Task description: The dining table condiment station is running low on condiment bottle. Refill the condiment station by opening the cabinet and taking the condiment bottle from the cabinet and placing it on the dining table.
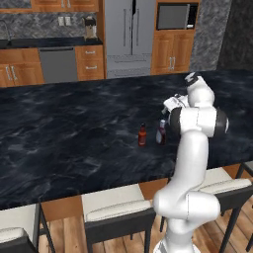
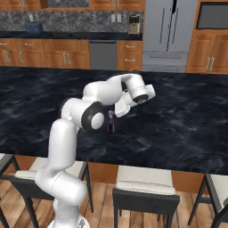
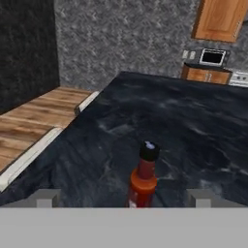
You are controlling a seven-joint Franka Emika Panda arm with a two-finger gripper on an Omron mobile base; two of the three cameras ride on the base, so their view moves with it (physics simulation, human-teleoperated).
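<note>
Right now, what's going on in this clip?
The white arm reaches over the dining table. A red condiment bottle with a black cap stands upright on the marble top, away from the spread fingertips of the gripper. The jaws are open and clear of it, so the bottle rests on the table, ungripped.

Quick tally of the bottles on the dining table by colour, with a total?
Red bottle with a black cap: 1
Bottle with a white top and red lower part, beside the arm: 1
Total on the dining table: 2
</note>
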